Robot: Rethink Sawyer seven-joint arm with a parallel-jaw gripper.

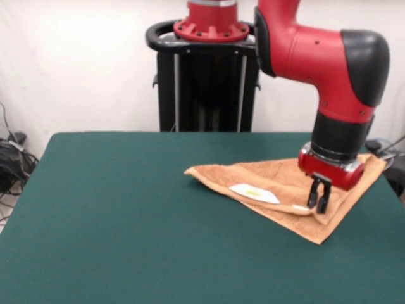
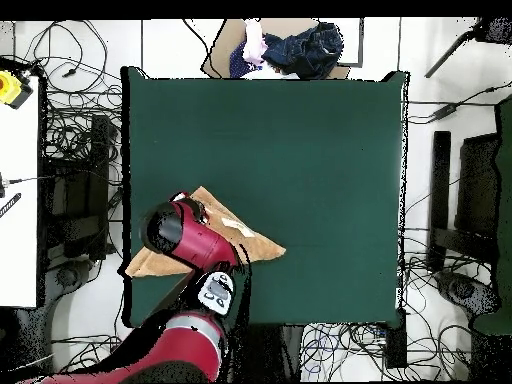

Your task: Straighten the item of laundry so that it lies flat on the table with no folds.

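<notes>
Overhead, the red and black arm is reaching out from the base across one corner of the dark green surface, its bulky elbow covering much of the towel there. From the front, the arm is bending at a black-capped joint and dropping straight down, so the wrist is hanging vertically over the light orange terry-cloth towel. The gripper is pointing downward with its two dark fingers sitting close together, tips touching the cloth just beside a raised fold near the towel's front edge; whether they are pinching any fabric cannot be told. The towel is lying at the right side of the surface in the front view, folded into a rough triangle with one corner pointing toward the middle and another reaching the surface's right edge. It is not lying flat: a layer is doubled over and the folded edge is standing up slightly. A small white label is showing on the upper layer, with a yellowish mark whose writing is too small to read.
</notes>
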